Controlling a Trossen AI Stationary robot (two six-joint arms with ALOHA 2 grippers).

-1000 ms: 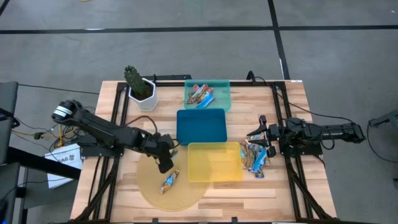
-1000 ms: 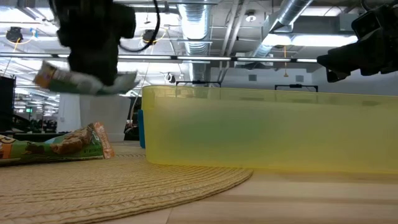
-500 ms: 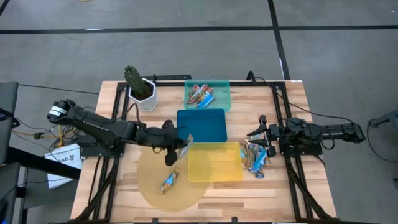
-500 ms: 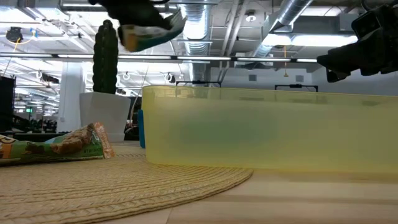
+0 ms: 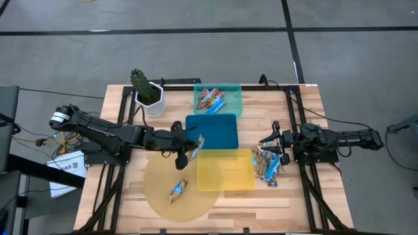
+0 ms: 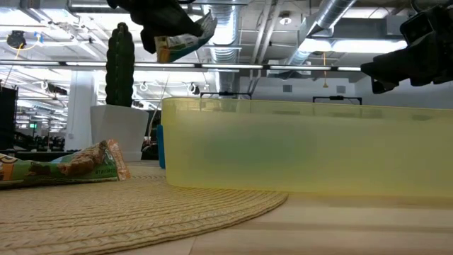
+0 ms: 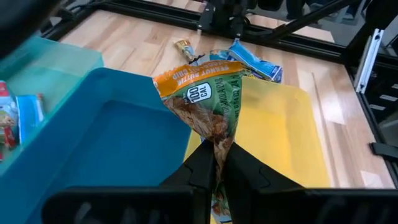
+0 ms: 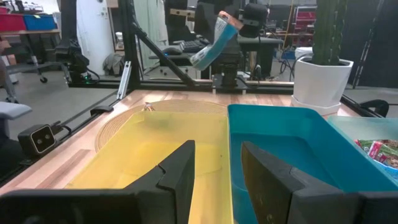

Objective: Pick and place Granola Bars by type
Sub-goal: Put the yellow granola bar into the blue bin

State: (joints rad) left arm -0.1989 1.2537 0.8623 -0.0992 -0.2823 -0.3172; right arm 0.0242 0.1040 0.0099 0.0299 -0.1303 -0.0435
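Two arms are on my screens, and only the left one carries anything. My left gripper (image 5: 185,151) is pinched tight on a tan-brown granola bar (image 5: 194,148), holding it around its middle so the bar stands up between the fingers (image 7: 200,169) in the left wrist view, orange band and "100 cal" print facing the camera. From above, that gripper hangs clear of the surface (image 5: 300,202) near the corner where the blue tray (image 5: 211,132) meets the yellow tray (image 5: 225,170), just beyond the edge of the round woven mat (image 5: 157,192). In the low view the bar (image 6: 178,42) rides well above the yellow tray's rim (image 6: 304,106).

One more tan-brown bar (image 5: 178,190) lies flat on the mat. The teal tray (image 5: 235,98) at the far side holds several bars in red and blue wrappers (image 5: 210,100), and a loose pile of blue-white bars (image 5: 269,163) sits on the wood just beside the yellow tray's right side. I see nothing lying in the blue tray or in the yellow tray.

My right gripper (image 5: 275,141) waits at the right of the surface, close to that loose pile, with its fingers (image 8: 177,168) spread apart and nothing between them. A potted cactus (image 5: 145,90) stands at the far left corner.
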